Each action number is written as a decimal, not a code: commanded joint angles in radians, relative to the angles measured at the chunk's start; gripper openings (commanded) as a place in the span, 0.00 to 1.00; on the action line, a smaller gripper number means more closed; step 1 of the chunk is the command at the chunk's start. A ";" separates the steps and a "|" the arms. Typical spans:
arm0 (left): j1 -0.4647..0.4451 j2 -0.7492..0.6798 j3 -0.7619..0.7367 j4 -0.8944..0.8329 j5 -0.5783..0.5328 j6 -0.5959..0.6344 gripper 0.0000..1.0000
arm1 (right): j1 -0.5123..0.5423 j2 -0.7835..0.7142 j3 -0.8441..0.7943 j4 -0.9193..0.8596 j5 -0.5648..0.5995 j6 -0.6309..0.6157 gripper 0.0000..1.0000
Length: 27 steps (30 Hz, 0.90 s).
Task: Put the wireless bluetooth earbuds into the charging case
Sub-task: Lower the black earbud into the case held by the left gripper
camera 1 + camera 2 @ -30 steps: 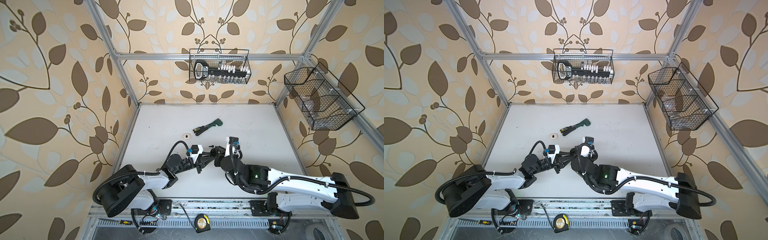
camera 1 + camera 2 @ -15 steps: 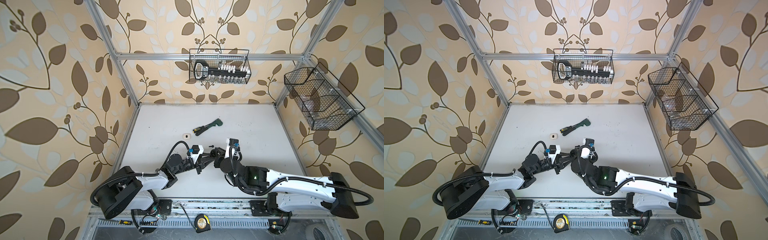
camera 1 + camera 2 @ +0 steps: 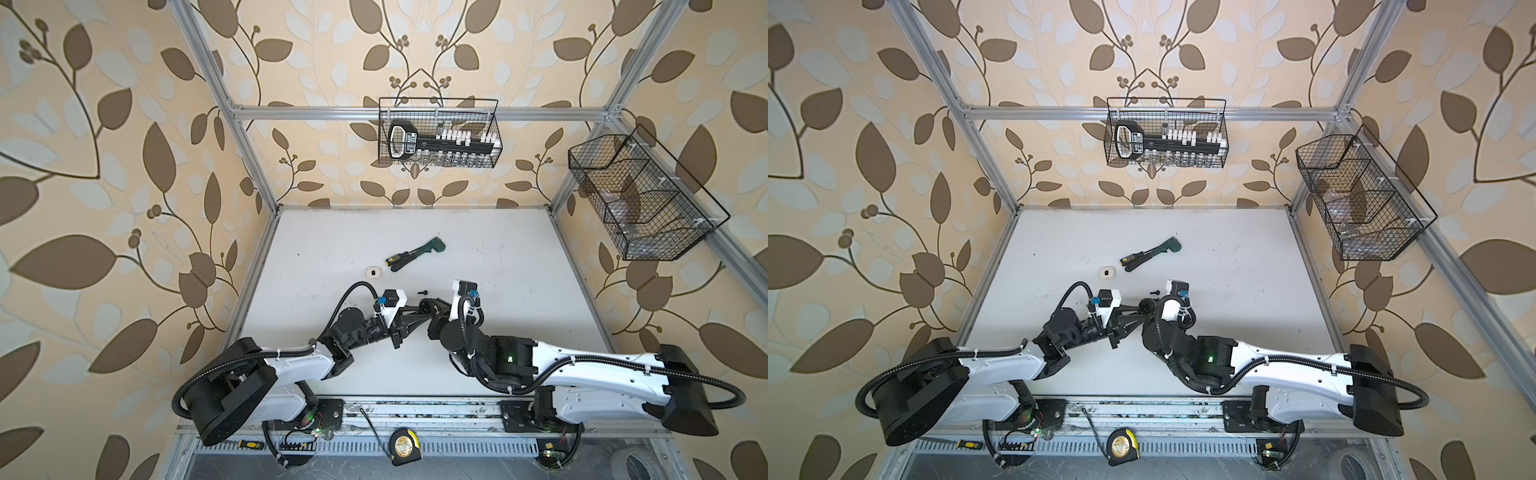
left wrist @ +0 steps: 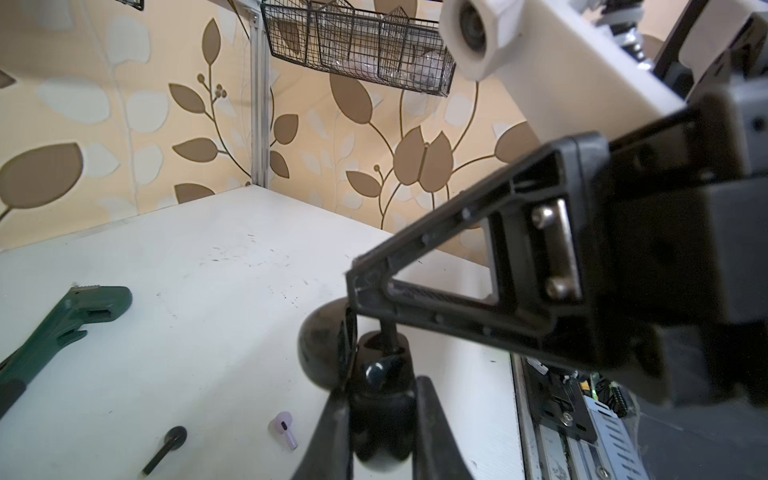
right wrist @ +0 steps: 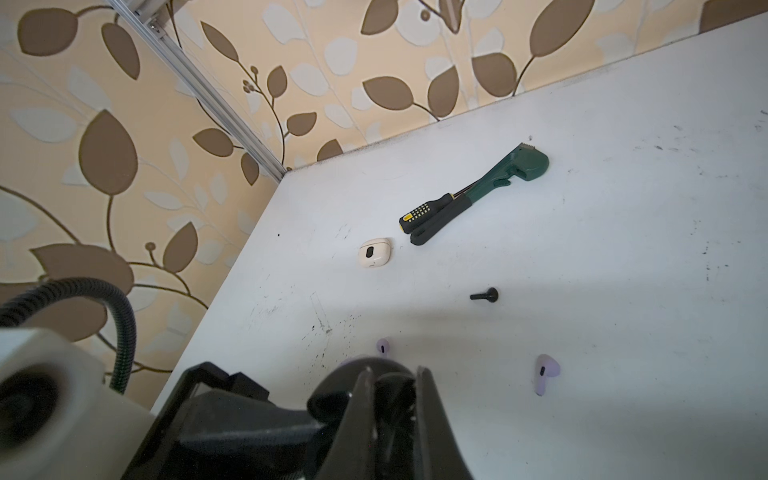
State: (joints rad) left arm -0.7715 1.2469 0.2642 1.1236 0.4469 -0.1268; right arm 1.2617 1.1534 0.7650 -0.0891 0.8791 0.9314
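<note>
Leaf-papered walls [image 3: 124, 166] enclose a white table [image 3: 498, 257]. In both top views, the left gripper [image 3: 417, 309] and right gripper [image 3: 428, 306] meet near-centre. Left wrist view: left gripper clamped on an open black charging case [image 4: 322, 353]; right gripper pinches a black earbud [image 4: 389, 332] standing in it. Right wrist view: lilac earbuds [image 5: 545, 372] lie on the table beside them.

Scuffed matt white tabletop [image 5: 582, 249], glossy lilac plastic earbud [image 5: 546, 370], black metal-wire basket [image 3: 656, 245], smooth cream case [image 5: 374, 252]
</note>
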 commanded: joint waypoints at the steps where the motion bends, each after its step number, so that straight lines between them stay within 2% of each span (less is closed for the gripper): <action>1: 0.002 -0.037 0.038 0.069 -0.029 0.029 0.00 | 0.009 -0.001 -0.018 -0.023 -0.005 0.022 0.13; 15: 0.001 -0.042 0.026 0.094 -0.016 0.035 0.00 | 0.011 0.031 -0.013 0.002 -0.037 0.026 0.13; 27: 0.001 -0.041 0.011 0.133 -0.013 0.045 0.00 | 0.015 0.013 -0.023 0.009 -0.058 0.034 0.27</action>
State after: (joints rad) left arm -0.7715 1.2362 0.2657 1.1259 0.4355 -0.1036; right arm 1.2678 1.1702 0.7639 -0.0605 0.8562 0.9470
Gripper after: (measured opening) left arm 0.198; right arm 0.266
